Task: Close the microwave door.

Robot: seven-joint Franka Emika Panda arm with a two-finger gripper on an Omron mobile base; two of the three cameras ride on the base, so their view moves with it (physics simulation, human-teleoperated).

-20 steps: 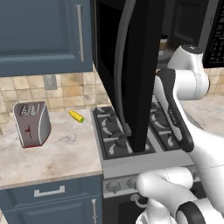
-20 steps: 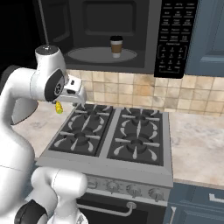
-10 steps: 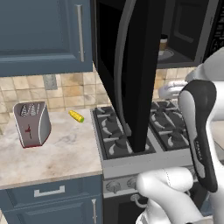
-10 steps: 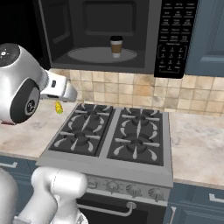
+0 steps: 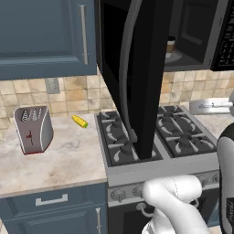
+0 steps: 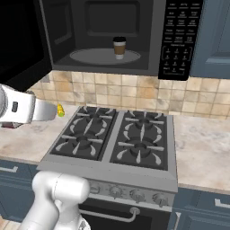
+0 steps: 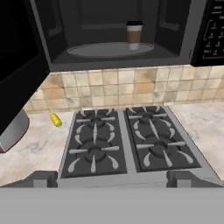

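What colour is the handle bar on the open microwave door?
Grey. The handle bar runs down the black microwave door, clearest in the left base view.

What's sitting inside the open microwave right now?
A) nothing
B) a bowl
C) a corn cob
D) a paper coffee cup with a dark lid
D: a coffee cup with a dark lid stands upright on the turntable plate inside the microwave, whose door is swung wide open; the corn cob lies on the counter by the toaster.
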